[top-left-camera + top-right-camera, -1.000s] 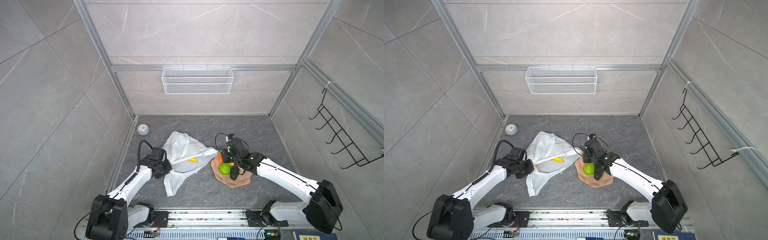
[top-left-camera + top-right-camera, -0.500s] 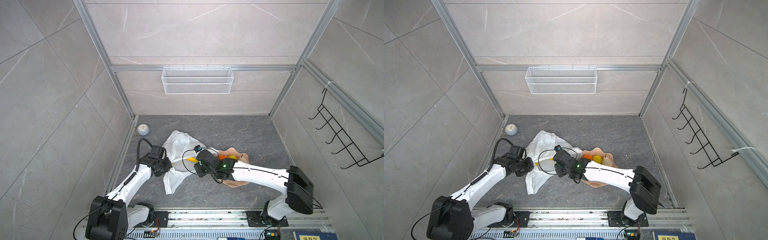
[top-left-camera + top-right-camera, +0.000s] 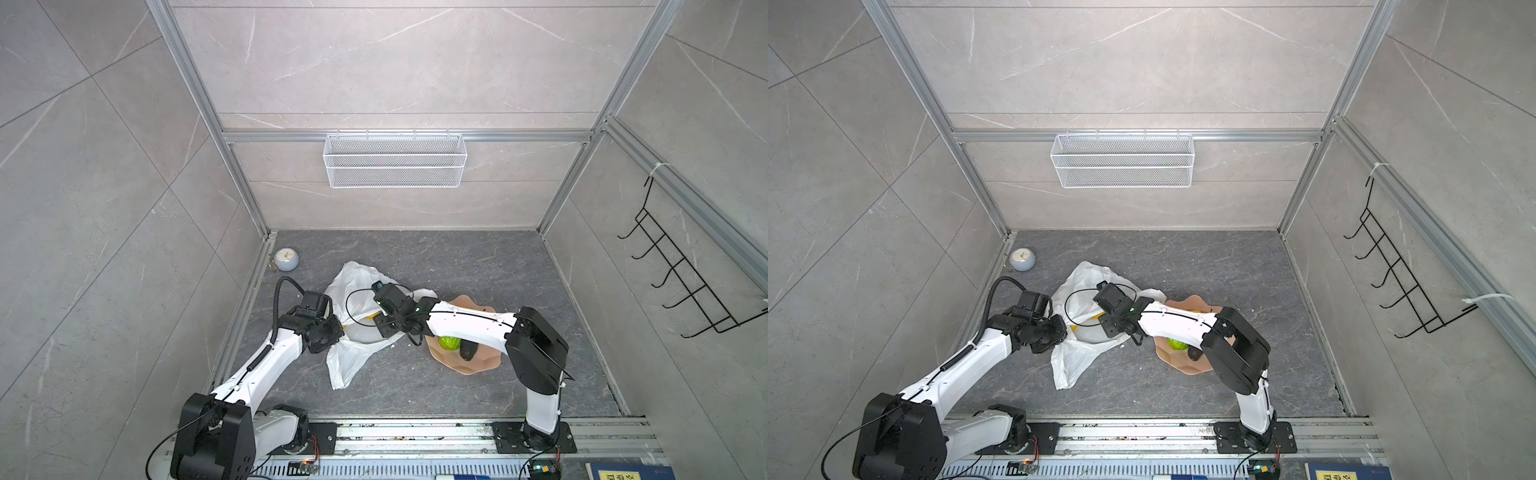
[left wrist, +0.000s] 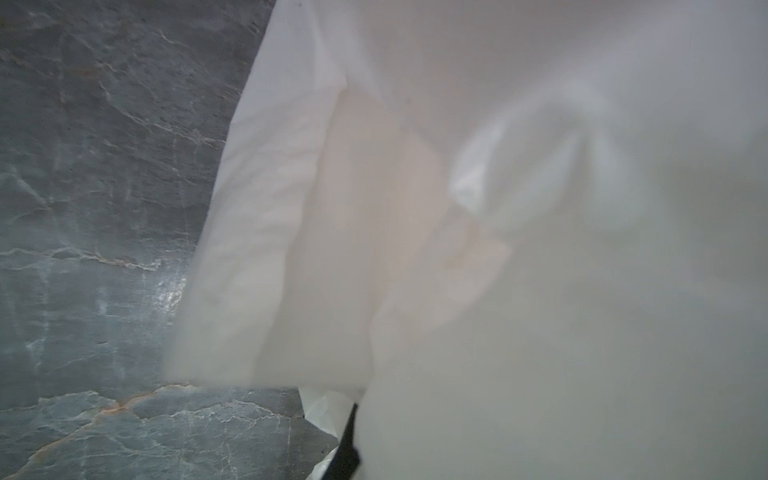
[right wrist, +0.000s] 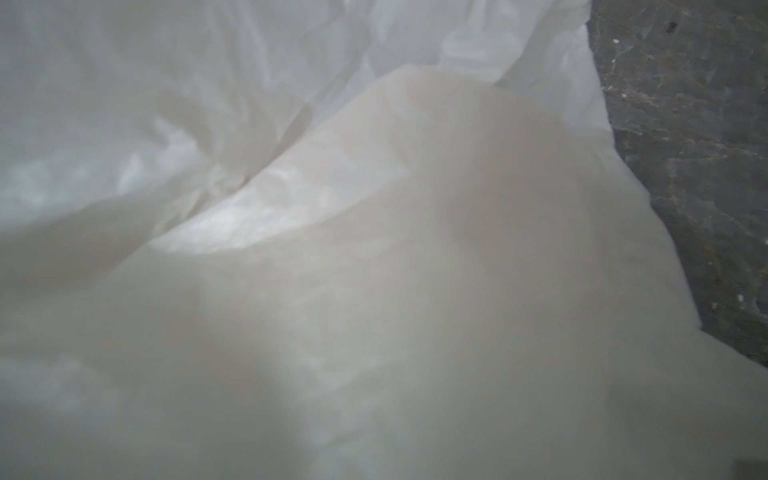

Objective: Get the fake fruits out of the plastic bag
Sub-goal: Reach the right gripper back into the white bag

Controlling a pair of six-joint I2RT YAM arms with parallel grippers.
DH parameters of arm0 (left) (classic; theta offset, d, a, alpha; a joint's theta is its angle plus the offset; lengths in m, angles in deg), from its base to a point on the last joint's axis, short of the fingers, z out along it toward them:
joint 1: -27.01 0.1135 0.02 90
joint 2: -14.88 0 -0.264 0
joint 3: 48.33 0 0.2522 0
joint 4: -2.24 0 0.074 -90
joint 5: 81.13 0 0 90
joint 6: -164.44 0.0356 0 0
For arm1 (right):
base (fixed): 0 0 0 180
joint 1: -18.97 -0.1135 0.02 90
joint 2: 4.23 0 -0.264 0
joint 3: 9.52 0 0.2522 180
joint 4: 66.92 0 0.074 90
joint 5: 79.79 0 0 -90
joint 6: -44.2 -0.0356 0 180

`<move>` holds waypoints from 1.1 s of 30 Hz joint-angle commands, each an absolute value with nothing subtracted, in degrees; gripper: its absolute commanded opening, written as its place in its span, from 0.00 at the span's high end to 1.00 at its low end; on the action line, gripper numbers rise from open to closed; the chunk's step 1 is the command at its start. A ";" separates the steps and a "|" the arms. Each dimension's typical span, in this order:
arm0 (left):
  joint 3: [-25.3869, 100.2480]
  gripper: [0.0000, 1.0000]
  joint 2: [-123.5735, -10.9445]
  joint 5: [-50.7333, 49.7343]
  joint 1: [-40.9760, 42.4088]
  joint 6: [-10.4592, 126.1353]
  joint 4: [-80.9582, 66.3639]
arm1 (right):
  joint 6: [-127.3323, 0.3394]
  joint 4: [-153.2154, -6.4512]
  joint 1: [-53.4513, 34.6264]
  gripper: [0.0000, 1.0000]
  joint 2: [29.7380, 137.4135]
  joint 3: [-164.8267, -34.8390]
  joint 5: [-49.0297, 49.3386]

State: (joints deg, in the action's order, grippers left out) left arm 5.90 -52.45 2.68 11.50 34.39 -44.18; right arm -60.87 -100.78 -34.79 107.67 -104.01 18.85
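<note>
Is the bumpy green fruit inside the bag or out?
Out: the bumpy green fruit lies on the pink plate, beside the plastic bag.

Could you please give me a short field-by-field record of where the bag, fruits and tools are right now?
plastic bag: white and crumpled
left tool: shut on the bag's edge
right tool: at the bag's mouth; jaws hidden
banana: yellow, partly seen inside the bag
pink plate: right of the bag, holds a bumpy green fruit and a dark fruit
</note>
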 commanded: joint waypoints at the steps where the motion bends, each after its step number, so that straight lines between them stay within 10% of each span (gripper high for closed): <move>1: 5.71 0.92 -52.53 1.79 11.33 35.73 -43.21 | -57.27 -102.97 -33.55 0.34 110.86 -107.44 16.85; 33: 4.33 0.92 -53.06 1.75 11.35 35.67 -41.61 | -52.48 -106.98 -31.66 0.40 124.36 -117.95 7.45</move>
